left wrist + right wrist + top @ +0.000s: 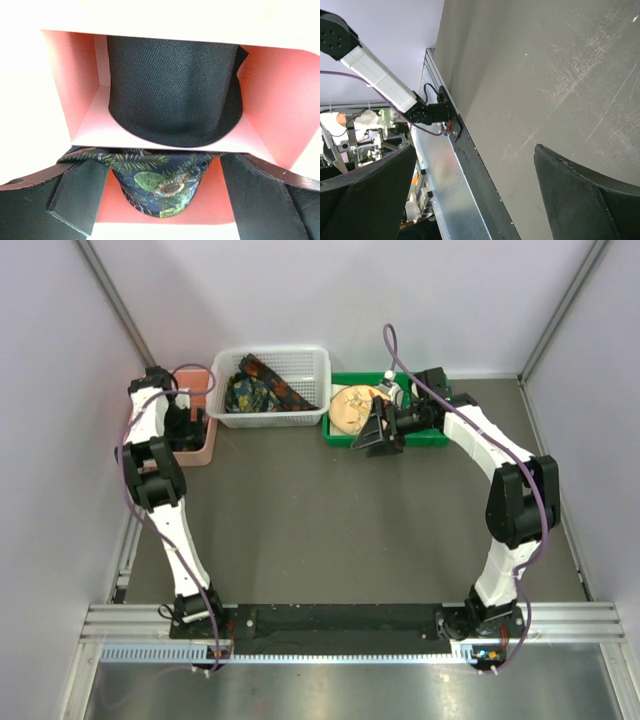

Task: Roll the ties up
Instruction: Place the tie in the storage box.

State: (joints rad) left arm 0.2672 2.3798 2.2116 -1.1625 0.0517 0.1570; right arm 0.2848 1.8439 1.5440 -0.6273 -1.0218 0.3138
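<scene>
The rolled paisley tie [160, 187] sat in the near compartment of the pink box [270, 100], at the far left corner of the table. A plain black roll [175, 90] filled the compartment behind it. The paisley roll lay straight below the left gripper [160, 160], between its fingers [75, 200]. The fingers were spread wide, with bare pink floor showing on either side of the roll, so the roll appeared to be released rather than pinched. A fold of the printed fabric reached toward the left finger, and whether it touched was hard to tell from that close view.

The remaining ties [265, 388] lay loose in the white basket [225, 410], just beside the pink box along the far edge of the table. One was bunched in the left half, and another ran as a dark strip slanting from the far left toward the near right.

The coming move probably turns on that basket. It stood to the right of the left gripper and to the left of the right gripper [475, 150]. The right gripper hung over the green tray [430, 437] on the basket's other side, its fingers spread and nothing between them. The left arm looked slightly nearer to the bunched tie.
</scene>
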